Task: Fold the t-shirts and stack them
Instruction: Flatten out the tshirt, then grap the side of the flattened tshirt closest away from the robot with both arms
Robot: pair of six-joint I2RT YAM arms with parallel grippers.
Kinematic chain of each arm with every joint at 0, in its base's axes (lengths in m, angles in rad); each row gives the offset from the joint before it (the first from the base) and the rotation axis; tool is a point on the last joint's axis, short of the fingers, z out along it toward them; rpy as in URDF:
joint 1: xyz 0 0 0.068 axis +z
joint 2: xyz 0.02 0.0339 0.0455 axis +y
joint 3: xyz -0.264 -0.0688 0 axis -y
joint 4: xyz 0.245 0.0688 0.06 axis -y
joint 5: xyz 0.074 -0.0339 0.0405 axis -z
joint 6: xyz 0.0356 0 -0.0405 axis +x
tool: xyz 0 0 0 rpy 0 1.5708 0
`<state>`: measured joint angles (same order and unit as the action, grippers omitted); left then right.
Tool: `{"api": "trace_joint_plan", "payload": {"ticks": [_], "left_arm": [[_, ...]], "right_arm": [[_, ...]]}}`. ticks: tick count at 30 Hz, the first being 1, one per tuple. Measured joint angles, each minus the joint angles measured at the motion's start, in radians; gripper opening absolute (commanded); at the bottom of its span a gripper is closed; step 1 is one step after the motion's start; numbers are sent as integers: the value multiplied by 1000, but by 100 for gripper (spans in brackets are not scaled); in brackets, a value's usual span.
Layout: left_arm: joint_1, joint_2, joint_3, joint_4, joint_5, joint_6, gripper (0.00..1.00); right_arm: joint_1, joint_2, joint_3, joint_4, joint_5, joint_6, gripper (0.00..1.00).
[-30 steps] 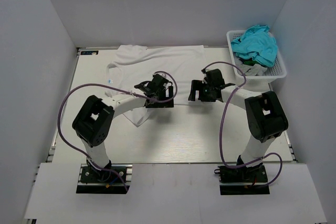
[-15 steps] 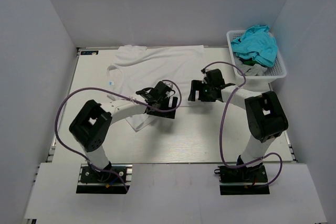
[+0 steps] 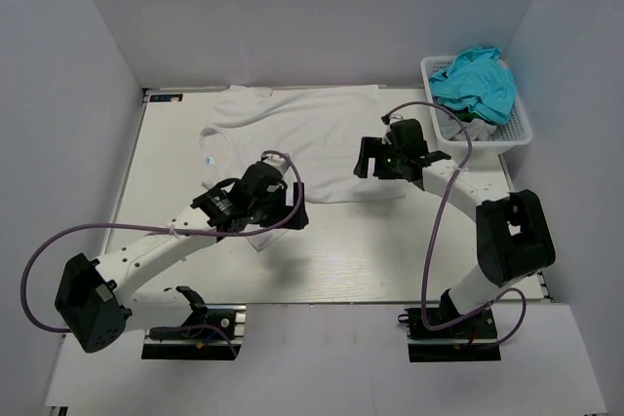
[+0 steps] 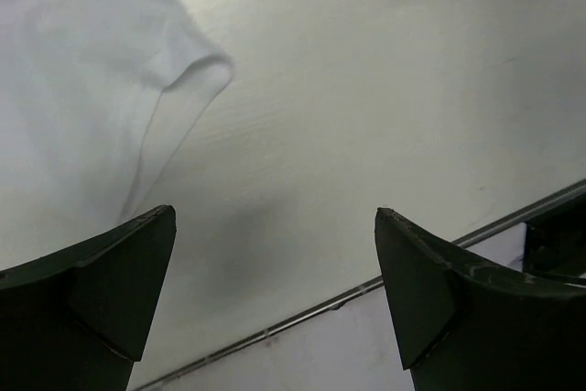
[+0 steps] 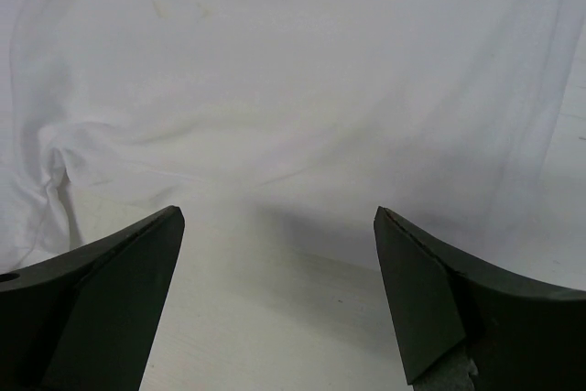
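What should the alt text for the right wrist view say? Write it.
A white t-shirt lies spread across the upper part of the view, its edge ending on the pale table. The right gripper frames the bottom corners, jaws open with nothing between them.

The left arm [image 3: 161, 244] is bent, its elbow raised high and out to the left of its base, with the forearm reaching forward and to the right. The left end effector [image 3: 291, 213] sits at the end of that reach, tipped down toward the surface. Its fingers [image 4: 110, 290] are spread wide, dark wedge tips well apart.

The right arm [image 3: 507, 236] has its elbow raised close to the base, and the forearm runs forward and left. The right end effector [image 3: 365, 158] points left. It lies beyond the left end effector and to its right, well apart from it. Its fingers [image 5: 101, 299] are also spread wide, tilted down at the surface.
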<state>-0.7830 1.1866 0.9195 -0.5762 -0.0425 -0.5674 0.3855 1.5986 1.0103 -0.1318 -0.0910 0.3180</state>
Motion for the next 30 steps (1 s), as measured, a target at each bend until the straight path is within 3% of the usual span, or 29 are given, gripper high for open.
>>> {"api": "trace_joint_plan", "payload": {"ticks": [6, 12, 14, 20, 25, 30], "left_arm": [[5, 11, -65, -163, -90, -167, 100], [17, -19, -140, -365, -211, -458, 98], [23, -66, -183, -370, -230, -512, 90], [55, -129, -249, -290, -279, -583, 92], [108, 7, -236, -201, -285, -593, 79], [147, 141, -228, -171, -251, -589, 49]], "right_arm": [[-2, -49, 2, -46, 110, 45, 90], [-25, -55, 2, -140, 267, 121, 90], [-38, -55, 0, -162, 298, 143, 90], [-61, -55, -14, -183, 327, 172, 90], [-64, -96, -30, -187, 327, 172, 90], [-68, -146, -61, -179, 343, 174, 90]]}}
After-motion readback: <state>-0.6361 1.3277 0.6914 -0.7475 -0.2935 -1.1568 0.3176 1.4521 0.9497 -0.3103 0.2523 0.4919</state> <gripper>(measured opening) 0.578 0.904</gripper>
